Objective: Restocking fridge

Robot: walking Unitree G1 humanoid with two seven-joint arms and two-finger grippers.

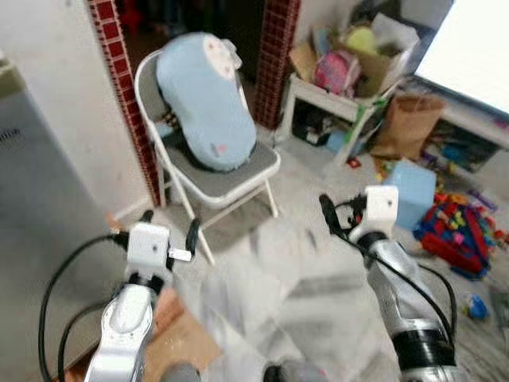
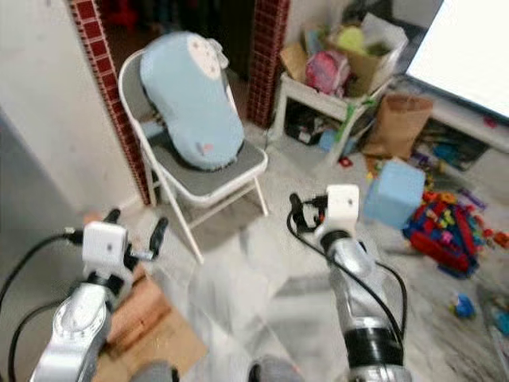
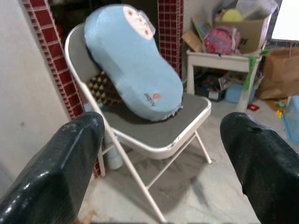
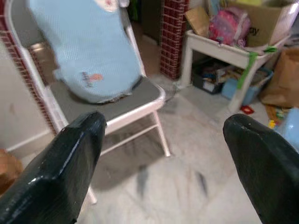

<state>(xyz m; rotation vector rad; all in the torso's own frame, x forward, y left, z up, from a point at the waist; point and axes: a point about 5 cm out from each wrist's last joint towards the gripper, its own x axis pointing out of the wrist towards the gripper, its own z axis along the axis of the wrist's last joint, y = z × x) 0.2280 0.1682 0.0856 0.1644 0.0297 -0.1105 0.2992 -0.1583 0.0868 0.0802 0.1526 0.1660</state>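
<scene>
I stand on a pale marble-patterned floor point(image 1: 262, 278). My left hand point(image 1: 167, 231) and my right hand point(image 2: 296, 208) are both raised in front of me, fingers spread apart and holding nothing. Before me is a white folding chair point(image 1: 238, 179) with a grey seat, and a light blue cushion point(image 1: 203, 99) leans against its back. Behind the chair are two columns of dark red tiles point(image 1: 119, 87), with a dark opening between them. At my left side I see a grey flat surface point(image 1: 36, 239); I cannot tell if this is the fridge. A piece of brown cardboard point(image 2: 143, 318) lies on the floor near my left arm. To the right is a small white worktop point(image 1: 334, 99) carrying a cardboard box point(image 3: 254, 28) and a pink bag point(image 3: 226, 39). Beside it stands a brown paper bag point(image 1: 409, 123), then a light blue cube point(image 1: 413, 191) and colourful toy blocks point(image 1: 457, 231) scattered on the floor.
</scene>
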